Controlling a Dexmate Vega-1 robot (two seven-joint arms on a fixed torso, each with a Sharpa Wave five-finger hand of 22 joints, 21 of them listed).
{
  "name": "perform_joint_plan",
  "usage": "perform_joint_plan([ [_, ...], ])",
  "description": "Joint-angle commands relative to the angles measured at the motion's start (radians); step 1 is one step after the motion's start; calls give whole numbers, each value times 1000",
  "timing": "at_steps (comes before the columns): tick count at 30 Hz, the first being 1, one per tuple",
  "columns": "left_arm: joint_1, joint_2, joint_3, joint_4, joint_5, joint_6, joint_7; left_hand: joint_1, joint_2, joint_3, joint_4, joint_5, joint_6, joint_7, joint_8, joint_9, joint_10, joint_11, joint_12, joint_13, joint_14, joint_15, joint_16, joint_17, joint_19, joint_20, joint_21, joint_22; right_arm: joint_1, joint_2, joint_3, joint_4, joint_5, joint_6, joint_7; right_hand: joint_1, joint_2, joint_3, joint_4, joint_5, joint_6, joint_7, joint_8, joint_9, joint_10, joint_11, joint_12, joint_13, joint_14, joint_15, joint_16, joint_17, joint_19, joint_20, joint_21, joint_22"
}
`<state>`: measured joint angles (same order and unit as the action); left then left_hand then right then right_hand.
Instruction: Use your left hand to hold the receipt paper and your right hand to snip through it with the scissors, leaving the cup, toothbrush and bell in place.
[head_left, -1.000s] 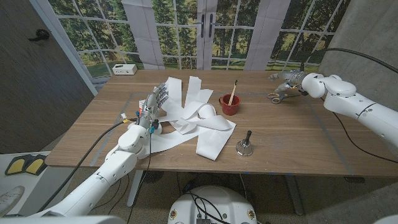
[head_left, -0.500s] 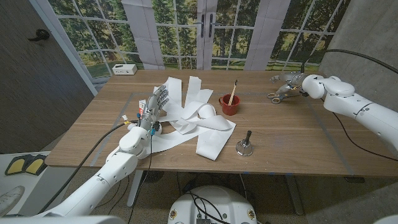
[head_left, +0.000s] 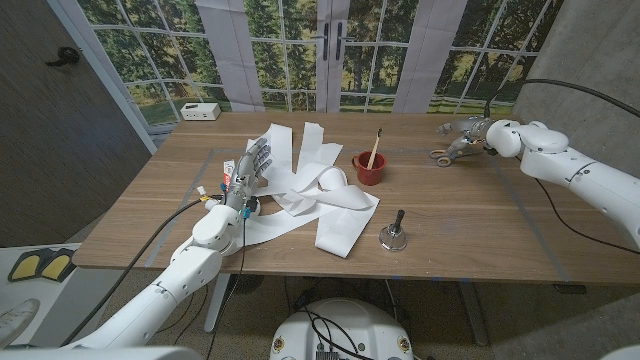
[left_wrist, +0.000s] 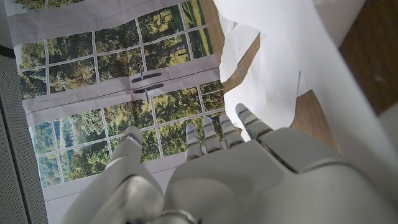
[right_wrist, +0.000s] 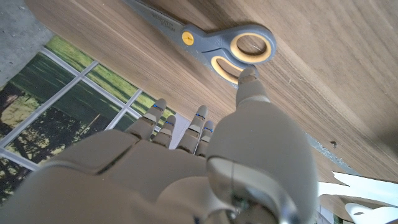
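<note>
Since 1 second ago, your right hand (head_left: 459, 132) has been edging slightly lower over the scissors (head_left: 441, 154), fingers spread, grasping nothing; in the right wrist view a fingertip (right_wrist: 249, 74) is touching a handle loop. Your left hand (head_left: 248, 168) is staying released, fingers extended above the receipt paper (head_left: 330, 205) lying crumpled mid-worktop (head_left: 470, 220), beside the cup (head_left: 368, 168) holding the toothbrush (head_left: 376, 146), near the bell (head_left: 391, 235).

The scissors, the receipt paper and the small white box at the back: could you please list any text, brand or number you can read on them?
None is readable.
scissors: faint marking on the blade, too blurred.
receipt paper: looks blank.
white box: dark marks, too small.
</note>
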<state>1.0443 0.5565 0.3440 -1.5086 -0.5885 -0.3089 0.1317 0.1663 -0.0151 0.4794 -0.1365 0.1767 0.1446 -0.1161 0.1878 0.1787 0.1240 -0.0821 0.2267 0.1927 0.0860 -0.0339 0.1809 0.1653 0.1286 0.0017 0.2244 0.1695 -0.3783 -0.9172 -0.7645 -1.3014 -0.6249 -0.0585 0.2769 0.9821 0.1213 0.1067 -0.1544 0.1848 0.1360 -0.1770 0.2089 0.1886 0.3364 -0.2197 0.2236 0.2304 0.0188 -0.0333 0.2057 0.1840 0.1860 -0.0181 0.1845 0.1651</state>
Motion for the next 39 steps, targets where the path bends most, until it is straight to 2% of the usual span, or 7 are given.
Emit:
perform_joint_plan([
  [1,5,4,-1,-10,4,7,6,0,12,-3,-3,2,0,6,0,3,9,0,-4,5,11,-60,0,5,6,-2,0,6,25,7,-13,38,17,0,18,14,0,5,-1,0,11,-3,2,3,16,-1,11,2,9,-168,6,3,9,1,4,2],
  [22,-1,3,6,-2,1,15,-3,0,12,-5,-4,2,10,12,4,2,15,0,-4,5,16,-61,1,5,18,-6,-3,6,31,4,-25,73,26,-35,15,32,9,15,2,0,17,-7,-4,3,21,-2,7,4,6,-173,3,4,7,-6,3,3],
  [25,-5,2,6,2,0,14,-7,0,12,-5,-4,2,7,9,2,2,14,1,-5,5,15,-57,0,5,32,6,1,6,35,6,-30,83,24,-41,15,35,9,17,1,-1,19,-8,-4,3,21,-2,6,4,6,-173,2,4,6,-6,3,3],
  [39,-23,-5,18,21,-3,18,-25,-1,11,-7,-4,2,7,6,1,2,15,4,-6,5,16,-56,0,5,35,9,-2,7,58,20,-53,109,18,-45,25,47,7,21,3,-3,21,-9,-10,3,20,-2,1,3,-18,-172,-7,4,-9,-11,-2,3],
])
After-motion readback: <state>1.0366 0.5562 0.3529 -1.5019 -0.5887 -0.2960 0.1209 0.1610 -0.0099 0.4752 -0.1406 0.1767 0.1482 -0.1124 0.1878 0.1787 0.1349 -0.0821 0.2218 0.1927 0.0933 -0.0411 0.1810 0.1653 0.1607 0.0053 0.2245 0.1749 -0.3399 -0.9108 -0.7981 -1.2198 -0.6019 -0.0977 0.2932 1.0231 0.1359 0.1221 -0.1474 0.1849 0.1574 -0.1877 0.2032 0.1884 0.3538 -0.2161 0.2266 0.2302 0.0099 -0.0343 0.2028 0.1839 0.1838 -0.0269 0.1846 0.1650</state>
